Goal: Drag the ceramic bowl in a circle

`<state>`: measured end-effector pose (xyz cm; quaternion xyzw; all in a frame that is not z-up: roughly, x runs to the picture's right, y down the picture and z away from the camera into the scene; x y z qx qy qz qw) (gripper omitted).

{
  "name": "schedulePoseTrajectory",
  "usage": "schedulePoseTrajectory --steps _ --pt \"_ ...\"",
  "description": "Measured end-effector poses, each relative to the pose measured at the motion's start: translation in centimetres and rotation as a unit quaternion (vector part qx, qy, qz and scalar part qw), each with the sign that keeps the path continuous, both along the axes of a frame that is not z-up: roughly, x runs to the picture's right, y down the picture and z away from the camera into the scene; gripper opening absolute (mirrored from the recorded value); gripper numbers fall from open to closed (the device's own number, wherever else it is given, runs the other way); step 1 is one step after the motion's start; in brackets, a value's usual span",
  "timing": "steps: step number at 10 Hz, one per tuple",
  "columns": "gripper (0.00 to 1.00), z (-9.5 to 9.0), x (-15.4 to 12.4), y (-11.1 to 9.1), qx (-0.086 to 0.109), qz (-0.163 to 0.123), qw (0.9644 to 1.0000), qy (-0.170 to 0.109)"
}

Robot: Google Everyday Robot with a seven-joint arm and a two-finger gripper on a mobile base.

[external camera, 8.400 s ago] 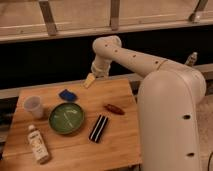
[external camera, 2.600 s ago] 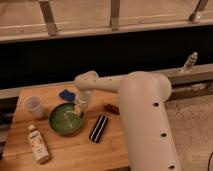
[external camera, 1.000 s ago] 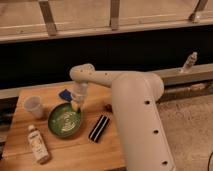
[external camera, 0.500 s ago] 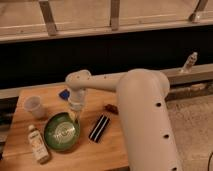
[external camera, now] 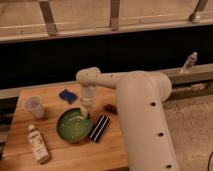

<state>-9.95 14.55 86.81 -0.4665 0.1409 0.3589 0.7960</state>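
The ceramic bowl (external camera: 73, 125), a round shallow green dish, sits on the wooden table (external camera: 55, 152) near its middle front. My gripper (external camera: 85, 113) comes down from the white arm onto the bowl's right rim and is shut there, gripping the edge. The bowl's right side is partly hidden by the gripper.
A translucent white cup (external camera: 33, 106) stands at the left. A small bottle (external camera: 38, 145) lies at the front left. A blue sponge (external camera: 67, 95) is behind the bowl, a black bar (external camera: 99, 128) right beside it, and a red item (external camera: 110, 107) near the arm.
The bowl and gripper moved right and slightly back over the last half second, after sliding forward and left before that. The blue sponge, earlier covered by the arm, now shows.
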Motion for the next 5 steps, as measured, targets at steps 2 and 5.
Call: schedulePoseTrajectory --steps 2,5 --pt "0.00 2.8 1.8 -2.4 0.000 -0.009 0.9998 0.017" --pt "0.00 5.8 1.0 -5.6 -0.001 -0.010 0.9999 -0.009"
